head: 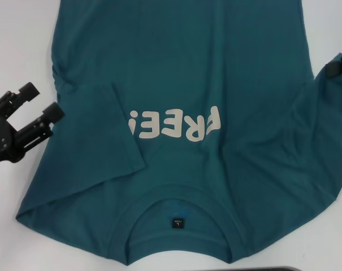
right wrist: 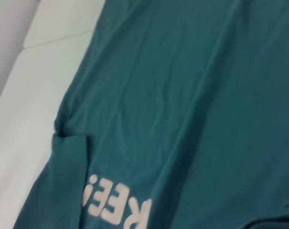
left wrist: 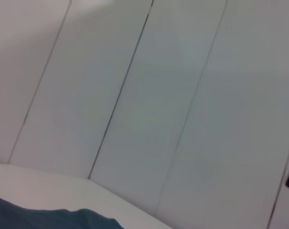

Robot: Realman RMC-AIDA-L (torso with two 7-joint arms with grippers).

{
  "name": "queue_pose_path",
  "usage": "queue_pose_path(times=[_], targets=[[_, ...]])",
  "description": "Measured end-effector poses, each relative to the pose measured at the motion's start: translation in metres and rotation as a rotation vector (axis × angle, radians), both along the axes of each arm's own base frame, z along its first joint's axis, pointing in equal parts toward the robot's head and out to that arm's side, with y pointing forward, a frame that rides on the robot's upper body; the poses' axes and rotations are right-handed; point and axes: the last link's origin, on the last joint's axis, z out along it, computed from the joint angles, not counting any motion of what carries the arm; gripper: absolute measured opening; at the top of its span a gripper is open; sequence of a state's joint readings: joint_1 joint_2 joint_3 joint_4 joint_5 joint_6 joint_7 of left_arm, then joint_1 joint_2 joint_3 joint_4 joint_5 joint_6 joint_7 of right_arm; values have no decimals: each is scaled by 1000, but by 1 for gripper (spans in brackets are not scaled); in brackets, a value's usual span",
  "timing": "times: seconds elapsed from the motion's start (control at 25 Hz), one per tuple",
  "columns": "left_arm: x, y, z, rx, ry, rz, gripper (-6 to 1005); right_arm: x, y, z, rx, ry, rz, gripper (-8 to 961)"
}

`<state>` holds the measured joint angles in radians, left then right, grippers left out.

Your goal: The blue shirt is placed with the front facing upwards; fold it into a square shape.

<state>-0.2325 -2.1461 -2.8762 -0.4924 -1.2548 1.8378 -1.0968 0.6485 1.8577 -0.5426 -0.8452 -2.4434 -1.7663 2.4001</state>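
Just one blue shirt, two grippers: left gripper open-jawed.

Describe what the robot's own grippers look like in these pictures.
The left gripper is matte black, with two chunky rod-like fingers ending in blocky, square-edged tips, joined to a black angular body at the picture's left edge. Of the right gripper only a small black blocky piece shows at the right edge, over the blue shirt. No cables or markings are visible.

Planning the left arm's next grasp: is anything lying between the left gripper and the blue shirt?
Nothing visible. The left gripper, jaws open, hangs at the blue shirt's left edge beside the folded-in sleeve, only bare table around it.
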Motion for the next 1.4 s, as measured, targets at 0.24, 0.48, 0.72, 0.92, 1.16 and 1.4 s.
queue_pose_path(times=[0.24, 0.48, 0.72, 0.92, 1.16, 1.4], targets=[[-3, -2, 5, 32, -12, 20, 843, 0, -4, -10, -44, -21, 5, 86], [-5, -2, 6, 30, -13, 29, 843, 5, -5, -4, -27, -26, -14, 93], [-5, -2, 6, 30, -12, 34, 844, 0, -4, -8, -56, -36, 9, 100], [-6, -3, 6, 25, -17, 40, 844, 12, -4, 1, -13, -89, -43, 105], [-6, -3, 6, 24, -18, 41, 843, 27, -4, 9, 32, -153, -120, 112], [-6, -4, 5, 23, -22, 42, 843, 34, 1, 9, 52, -220, -160, 118]])
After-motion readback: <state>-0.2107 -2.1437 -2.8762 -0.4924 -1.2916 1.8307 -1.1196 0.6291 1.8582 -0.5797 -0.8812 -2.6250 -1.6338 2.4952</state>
